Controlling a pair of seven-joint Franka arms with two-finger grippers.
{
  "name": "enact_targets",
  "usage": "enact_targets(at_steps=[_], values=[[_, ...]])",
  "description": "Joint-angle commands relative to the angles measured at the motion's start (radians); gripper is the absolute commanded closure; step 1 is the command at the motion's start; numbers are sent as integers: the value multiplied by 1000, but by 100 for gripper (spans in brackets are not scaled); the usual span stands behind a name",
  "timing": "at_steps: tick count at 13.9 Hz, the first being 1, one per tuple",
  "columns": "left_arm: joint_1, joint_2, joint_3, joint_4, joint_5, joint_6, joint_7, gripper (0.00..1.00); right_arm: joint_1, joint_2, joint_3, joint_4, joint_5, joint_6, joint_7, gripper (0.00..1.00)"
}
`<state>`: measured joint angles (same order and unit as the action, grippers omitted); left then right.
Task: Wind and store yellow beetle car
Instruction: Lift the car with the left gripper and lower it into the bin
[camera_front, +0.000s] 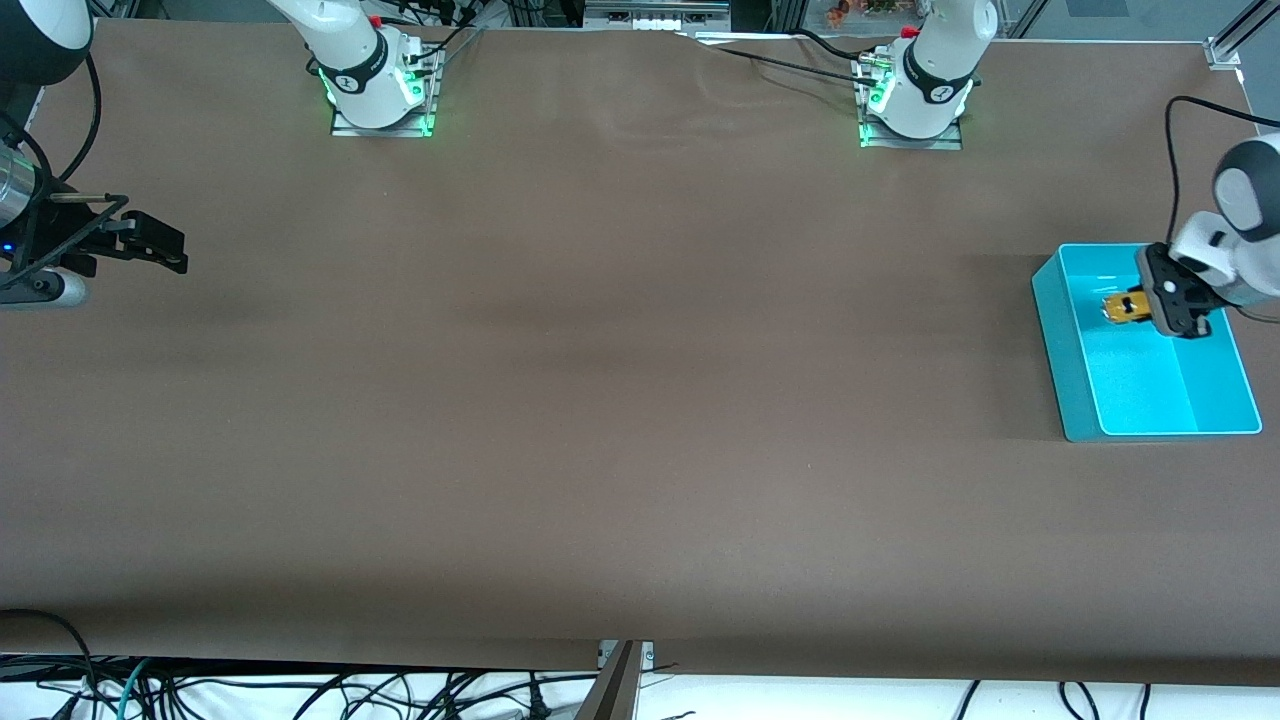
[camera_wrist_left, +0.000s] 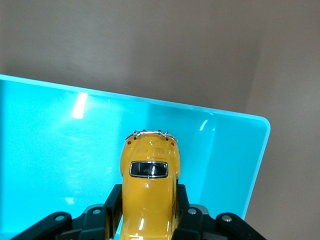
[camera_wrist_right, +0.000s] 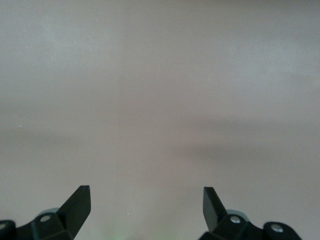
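The left tool (camera_front: 1150, 305) hangs over the teal bin (camera_front: 1060, 350) at the left arm's end of the surface (camera_front: 620, 400), its fingers (camera_wrist_left: 112, 205) clamped on the flanks of the yellow beetle car (camera_front: 1125, 307). The car's long axis runs straight out from the fingers, chrome bumper outermost. The right tool (camera_front: 165, 245) waits at the right arm's end, fingers apart.

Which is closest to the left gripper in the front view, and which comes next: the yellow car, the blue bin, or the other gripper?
1. yellow beetle car: held in the left gripper.
2. teal bin: directly under it.
3. right gripper: open, waiting at the right arm's end.
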<state>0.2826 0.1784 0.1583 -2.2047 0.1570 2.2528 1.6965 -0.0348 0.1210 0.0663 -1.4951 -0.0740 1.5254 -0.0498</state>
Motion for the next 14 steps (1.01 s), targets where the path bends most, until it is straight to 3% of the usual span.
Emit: enact_targets(at_steps=[1,9,14], values=[[-2,-43,12,-82,33,60,23,100,-4,-7,6,-2,14,6,-4,1],[21,121,10,-70,150,191,51,100,-2,-7,6,-2,13,6,-4,1],[36,173,10,-70,141,205,45,100,-2,-7,6,-1,13,7,-5,1]])
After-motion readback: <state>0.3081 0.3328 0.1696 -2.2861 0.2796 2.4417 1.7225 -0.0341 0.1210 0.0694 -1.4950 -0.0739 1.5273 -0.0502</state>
